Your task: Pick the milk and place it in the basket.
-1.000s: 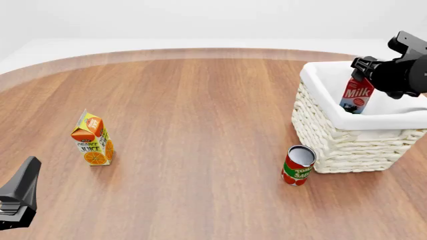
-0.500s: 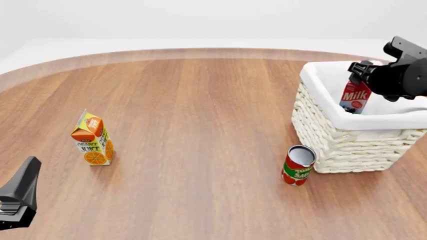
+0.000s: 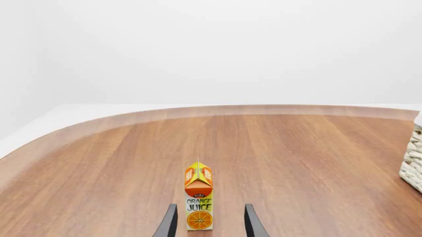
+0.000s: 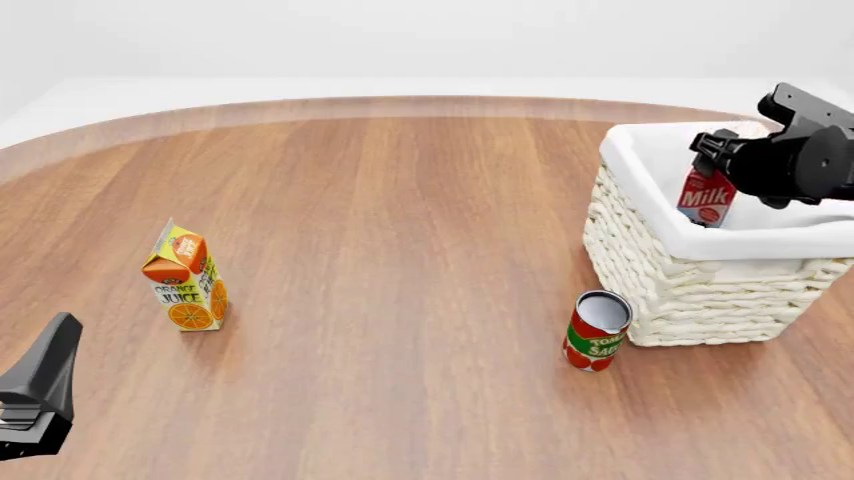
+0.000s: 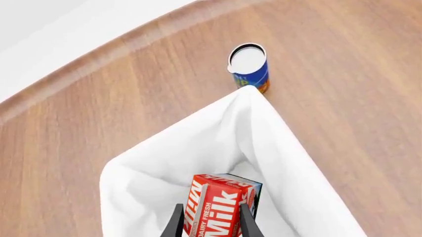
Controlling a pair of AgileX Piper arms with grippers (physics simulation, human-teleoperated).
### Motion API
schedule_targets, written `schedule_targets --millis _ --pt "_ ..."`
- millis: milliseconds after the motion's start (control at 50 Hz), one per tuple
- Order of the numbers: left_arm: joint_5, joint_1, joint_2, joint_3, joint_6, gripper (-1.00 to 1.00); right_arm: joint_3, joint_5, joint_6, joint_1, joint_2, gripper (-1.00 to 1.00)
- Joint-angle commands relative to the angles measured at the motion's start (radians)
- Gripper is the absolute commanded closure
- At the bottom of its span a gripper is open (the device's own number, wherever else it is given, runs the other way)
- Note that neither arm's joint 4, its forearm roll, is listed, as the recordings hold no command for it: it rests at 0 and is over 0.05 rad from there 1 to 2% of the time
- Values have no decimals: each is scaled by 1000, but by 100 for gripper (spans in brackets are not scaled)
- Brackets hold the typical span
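The right gripper (image 4: 714,150) is over the basket (image 4: 667,290) at the far right of the table (image 4: 400,200), its fingers pinching the top of the milk (image 4: 703,196). In the right wrist view the two fingers (image 5: 175,224) bracket the carton's red gable, one on each side, touching it. The milk (image 5: 221,205) hangs inside the basket's white lining (image 5: 197,148), its lower part below the rim; from the front only the red upper panel with the "Milk" lettering shows above the cloth edge. Whether the carton's base touches the basket floor cannot be told.

The left gripper (image 4: 40,400) sits at the near left corner of the front view, low over the table. Its fingers (image 3: 168,224) are spread apart (seen in the left wrist view), holding nothing. The juice (image 3: 198,200) stands upright beyond them, in line with the gap between the fingertips and clear of both.

In the front view the juice (image 4: 184,278) stands on the left side of the table, well apart from the basket. A can (image 4: 597,330) with a red and green label stands just beside the basket's near left corner, tilted slightly. The right wrist view shows another can (image 5: 248,66), with a blue label, just outside the lining's corner.
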Motion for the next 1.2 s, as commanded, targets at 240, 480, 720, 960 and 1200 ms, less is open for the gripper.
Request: schedule_targets --millis 240,480,720,960,1200 --pt "0 0 0 0 0 -100 -17 -28 9 -1 20 100" --pt "0 0 0 0 0 -100 -39 -12 15 21 10 -100" --pt "0 0 0 0 0 -100 -37 -10 14 21 6 -100" --pt "0 0 0 0 0 -100 -41 -3 16 26 1 -100" --pt "0 0 0 0 0 -100 -22 40 61 32 -140 -100"
